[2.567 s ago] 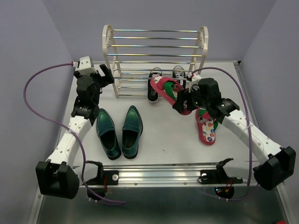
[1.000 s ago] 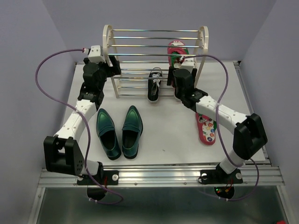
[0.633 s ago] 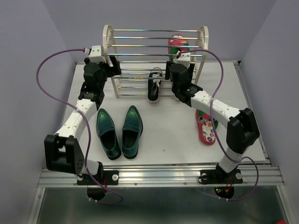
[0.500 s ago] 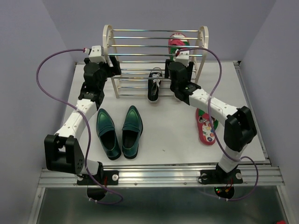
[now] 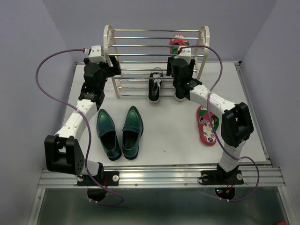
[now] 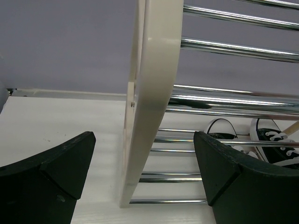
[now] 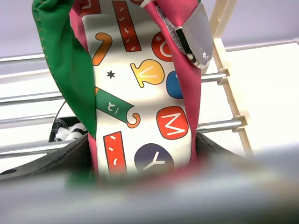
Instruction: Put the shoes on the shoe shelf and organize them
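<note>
The cream shoe shelf (image 5: 108,47) with metal rods stands at the back. My right gripper (image 5: 179,55) is shut on a red flip-flop (image 5: 177,44) and holds it over the shelf's upper right rods; its printed footbed (image 7: 140,93) fills the right wrist view. The other flip-flop (image 5: 207,125) lies on the table at the right. Two black sneakers (image 5: 155,85) sit on the bottom tier. The green loafers (image 5: 120,132) lie on the table in front. My left gripper (image 5: 112,66) is open, its fingers either side of the shelf's left side panel (image 6: 152,93).
Purple walls close in the table on three sides. A metal rail (image 5: 159,177) runs along the near edge. Purple cables (image 5: 47,70) loop from both arms.
My right gripper carried the flip-flop from above the table back to the shelf's upper right rods. My left gripper moved to the shelf's left panel and has stayed there.
</note>
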Action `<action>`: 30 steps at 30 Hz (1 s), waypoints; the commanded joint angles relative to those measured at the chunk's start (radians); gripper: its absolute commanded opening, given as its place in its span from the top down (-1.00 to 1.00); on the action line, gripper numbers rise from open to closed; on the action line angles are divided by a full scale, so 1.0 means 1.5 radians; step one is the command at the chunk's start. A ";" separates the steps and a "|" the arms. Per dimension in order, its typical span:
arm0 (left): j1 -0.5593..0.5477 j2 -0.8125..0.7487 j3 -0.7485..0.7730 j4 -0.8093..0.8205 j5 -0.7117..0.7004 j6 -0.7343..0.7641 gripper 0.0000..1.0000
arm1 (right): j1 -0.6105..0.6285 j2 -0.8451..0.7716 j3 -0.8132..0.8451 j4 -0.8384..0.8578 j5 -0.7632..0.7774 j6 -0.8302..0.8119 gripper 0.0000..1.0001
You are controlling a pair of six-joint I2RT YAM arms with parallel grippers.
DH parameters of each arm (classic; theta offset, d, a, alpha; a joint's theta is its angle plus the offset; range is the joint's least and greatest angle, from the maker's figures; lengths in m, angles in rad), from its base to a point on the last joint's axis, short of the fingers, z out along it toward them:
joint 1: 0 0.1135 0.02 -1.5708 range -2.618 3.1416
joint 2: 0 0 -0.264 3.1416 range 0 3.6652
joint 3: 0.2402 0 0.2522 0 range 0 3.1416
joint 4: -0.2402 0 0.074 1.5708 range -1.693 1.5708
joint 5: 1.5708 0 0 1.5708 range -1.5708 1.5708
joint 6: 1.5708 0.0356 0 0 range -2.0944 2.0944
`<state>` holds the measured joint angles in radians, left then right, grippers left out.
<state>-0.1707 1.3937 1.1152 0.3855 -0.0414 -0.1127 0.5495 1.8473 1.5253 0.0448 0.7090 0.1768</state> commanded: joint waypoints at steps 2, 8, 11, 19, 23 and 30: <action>-0.003 -0.021 0.008 0.047 -0.010 0.011 -0.98 | -0.015 -0.005 0.038 0.059 -0.005 0.025 0.48; -0.003 -0.026 0.007 0.047 -0.007 0.013 -0.98 | -0.021 -0.002 0.029 0.059 0.002 0.033 0.17; -0.003 -0.031 0.007 0.045 -0.007 0.012 -0.98 | -0.021 -0.013 0.019 0.056 -0.009 0.040 -0.14; -0.003 -0.050 0.007 0.027 -0.011 -0.009 -0.98 | -0.021 -0.049 0.000 0.042 -0.017 0.051 -0.81; -0.003 -0.059 0.005 0.015 -0.005 -0.021 -0.98 | -0.021 -0.060 -0.001 0.031 -0.016 0.054 -0.99; -0.003 -0.079 0.000 -0.009 -0.009 -0.042 -0.98 | -0.021 -0.076 -0.001 0.008 -0.039 0.052 -1.00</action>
<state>-0.1707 1.3262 1.1152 0.3641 -0.0475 -0.1547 0.5243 1.8057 1.5135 0.0231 0.6643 0.2401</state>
